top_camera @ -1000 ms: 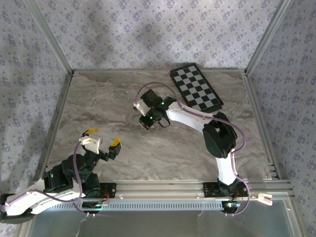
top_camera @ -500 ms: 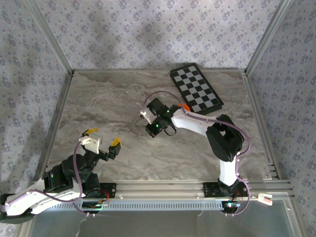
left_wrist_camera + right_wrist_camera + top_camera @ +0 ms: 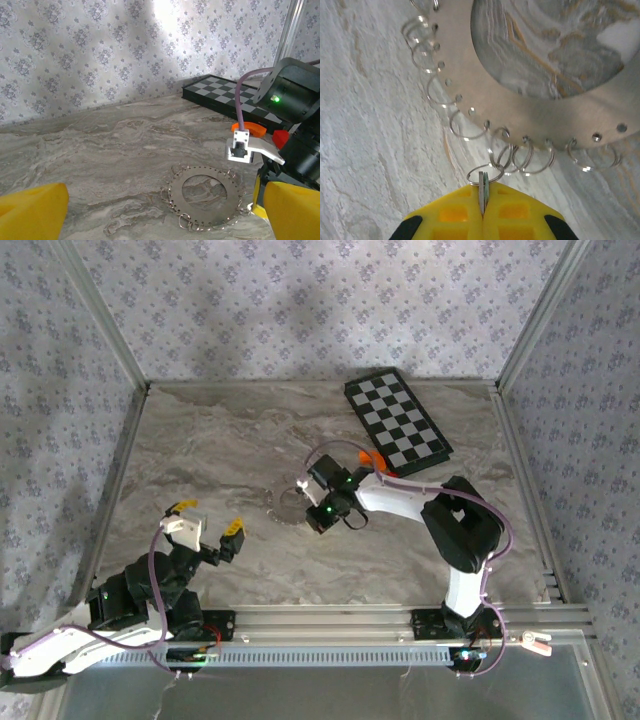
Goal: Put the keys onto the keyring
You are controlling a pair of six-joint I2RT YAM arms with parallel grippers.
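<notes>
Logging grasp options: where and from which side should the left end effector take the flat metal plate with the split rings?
Probably the far arc of the plate, pinched across the flat band from straight above: one finger in the central hole, one outside. It lies flat on the table, too thin for a side pinch, and split rings crowd its near rim.

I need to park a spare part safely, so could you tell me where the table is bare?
Bare marble: the far left, from the left wall to the keyring, and the near centre between the left gripper and the right arm. Crowded: around the keyring, right gripper, orange piece and chessboard.
</notes>
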